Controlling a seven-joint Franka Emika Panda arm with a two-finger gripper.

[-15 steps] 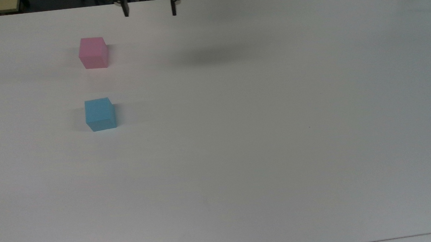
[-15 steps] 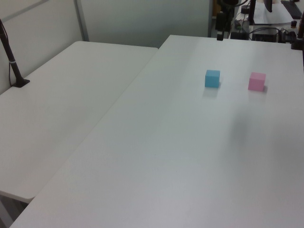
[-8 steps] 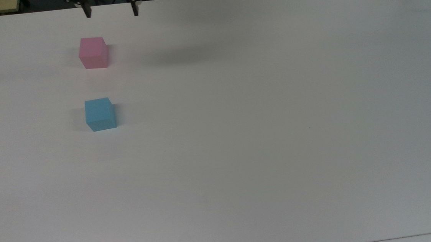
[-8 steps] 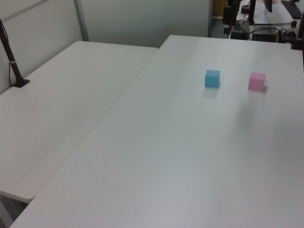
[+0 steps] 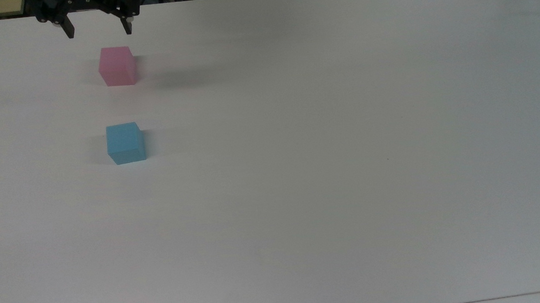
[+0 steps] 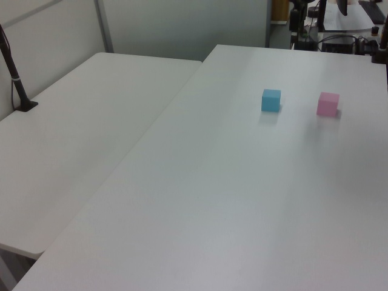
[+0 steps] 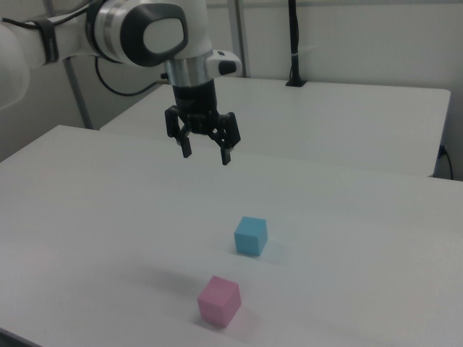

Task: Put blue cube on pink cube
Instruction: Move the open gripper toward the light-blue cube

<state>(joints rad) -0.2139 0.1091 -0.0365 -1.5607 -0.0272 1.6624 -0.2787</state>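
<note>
Blue cube [image 5: 125,143] and pink cube [image 5: 117,66] apart on white table [image 5: 329,166]

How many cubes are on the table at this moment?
2. The pink cube sits near the top view's upper left, below the open gripper. The blue cube sits apart from it, lower in the top view. Both rest on the table, unstacked.

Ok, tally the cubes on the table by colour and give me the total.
Blue: 1, the blue cube
Pink: 1, the pink cube
Total: 2 cubes, standing apart on the white table, neither one in the end effector.
</note>
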